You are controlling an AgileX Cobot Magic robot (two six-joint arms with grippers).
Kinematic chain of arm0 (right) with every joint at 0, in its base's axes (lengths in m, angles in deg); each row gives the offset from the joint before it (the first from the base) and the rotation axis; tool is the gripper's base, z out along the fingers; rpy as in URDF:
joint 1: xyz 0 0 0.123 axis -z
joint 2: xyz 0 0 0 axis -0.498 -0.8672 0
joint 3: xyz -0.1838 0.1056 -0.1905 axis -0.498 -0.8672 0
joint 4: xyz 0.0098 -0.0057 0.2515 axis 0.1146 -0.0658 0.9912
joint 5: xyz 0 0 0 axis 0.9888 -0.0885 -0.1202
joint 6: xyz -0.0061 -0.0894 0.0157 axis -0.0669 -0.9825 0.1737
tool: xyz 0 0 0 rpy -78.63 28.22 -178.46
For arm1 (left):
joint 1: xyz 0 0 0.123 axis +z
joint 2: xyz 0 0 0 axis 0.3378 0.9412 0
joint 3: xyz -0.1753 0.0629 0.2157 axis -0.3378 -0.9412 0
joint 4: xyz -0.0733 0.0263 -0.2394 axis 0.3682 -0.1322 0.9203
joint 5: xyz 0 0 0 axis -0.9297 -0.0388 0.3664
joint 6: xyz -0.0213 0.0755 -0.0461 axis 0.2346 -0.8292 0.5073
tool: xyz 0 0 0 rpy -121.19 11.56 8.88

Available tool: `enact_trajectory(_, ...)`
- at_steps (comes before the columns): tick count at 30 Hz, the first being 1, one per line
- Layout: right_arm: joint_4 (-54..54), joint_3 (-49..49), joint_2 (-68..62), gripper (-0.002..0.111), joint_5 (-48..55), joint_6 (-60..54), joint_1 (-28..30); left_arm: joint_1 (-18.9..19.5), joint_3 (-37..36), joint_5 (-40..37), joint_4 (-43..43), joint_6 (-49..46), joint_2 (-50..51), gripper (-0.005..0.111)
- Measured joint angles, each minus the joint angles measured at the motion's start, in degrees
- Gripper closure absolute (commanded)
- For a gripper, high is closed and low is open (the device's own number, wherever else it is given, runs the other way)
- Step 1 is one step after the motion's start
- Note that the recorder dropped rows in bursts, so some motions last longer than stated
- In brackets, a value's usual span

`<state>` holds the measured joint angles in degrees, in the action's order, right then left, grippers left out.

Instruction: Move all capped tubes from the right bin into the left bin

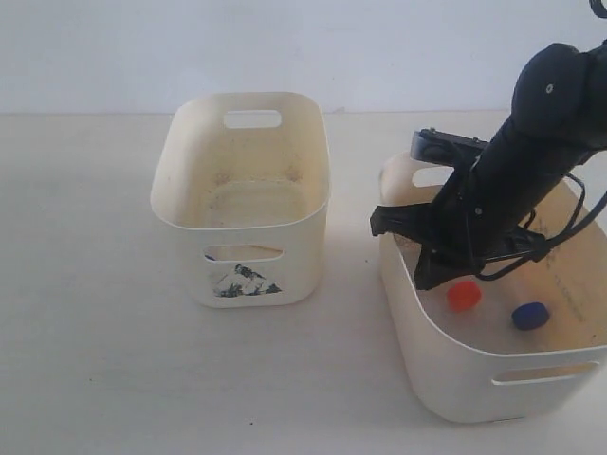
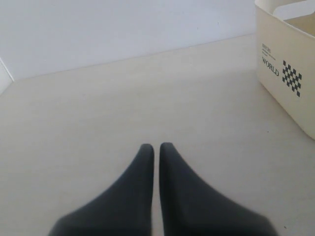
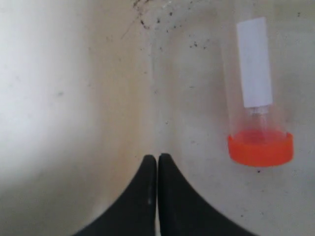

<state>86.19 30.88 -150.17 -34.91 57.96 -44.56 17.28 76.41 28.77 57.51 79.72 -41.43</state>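
Inside the wider cream plastic tub with oval handle slots, the right bin [image 1: 446, 389], the right gripper [image 3: 157, 164] hangs low over the floor, its two black fingers pressed together and holding nothing. A clear plastic tube with an orange-red round cap [image 3: 256, 108] lies flat on the bin floor just beside those fingers. It is off to one side of them rather than ahead, and not touching. Its long axis runs roughly parallel to the way the fingers point, with the cap end nearest the tips. A dark blue round cap [image 1: 529, 316] rests farther along the floor. The left gripper [image 2: 156, 150], fingers also together, sits over the bare pale table [image 2: 98, 108], so the right arm is nearer. By this layout, the fingers would need to part and shift sideways to straddle the tube. No tube shows in the smaller cream tub with the mountain picture, the left bin [image 1: 285, 237].
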Motion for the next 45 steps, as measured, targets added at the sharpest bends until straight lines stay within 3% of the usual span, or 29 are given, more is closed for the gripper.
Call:
enact_trajectory(20, -15.2, 0.7, 4.0, 0.108, 2.7, 2.0, 0.0, 0.0, 0.0, 0.0, 0.0, 0.0, 0.0, 0.102)
enact_trajectory(40, -14.2, 0.7, -0.2, 0.107, 1.3, 2.6, 1.1, 0.0, 0.0, 0.0, 0.0, 0.0, 0.0, 0.102)
enact_trajectory(42, -14.2, 0.7, -0.2, 0.100, 1.3, 2.6, 1.1, 0.0, 0.0, 0.0, 0.0, 0.0, 0.0, 0.102)
enact_trajectory(45, -13.9, 0.7, -0.2, 0.073, 1.0, 2.6, 1.1, 0.0, 0.0, 0.0, 0.0, 0.0, 0.0, 0.102)
